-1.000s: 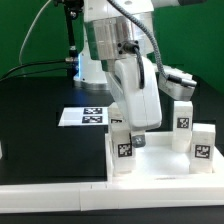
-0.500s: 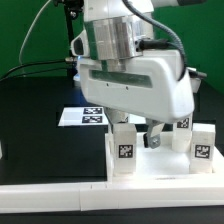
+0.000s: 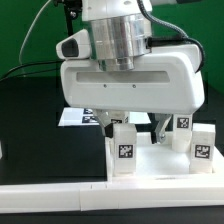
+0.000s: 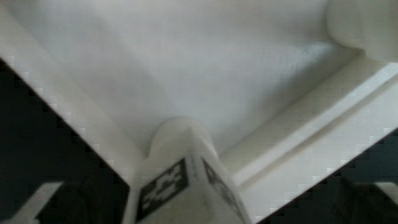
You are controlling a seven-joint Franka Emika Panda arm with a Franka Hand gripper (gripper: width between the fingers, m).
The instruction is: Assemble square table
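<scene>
The white square plate lies at the front right, and four blocky white legs with tags stand on it. One leg stands upright at the near corner on the exterior view's left, another behind it, and two others stand on the right. My gripper hangs just above the near leg, open, its fingers spread to either side and gripping nothing. In the wrist view the same leg rises between the dark fingers with gaps on both sides. Behind it lie the plate and the round end of another leg.
The marker board lies on the black table behind the plate, partly hidden by my hand. A long white border rail runs along the table's front edge. Cables and a green backdrop are at the back.
My hand has turned broadside to the exterior camera. Its jaws have spread above the near leg, which stays upright on the plate.
</scene>
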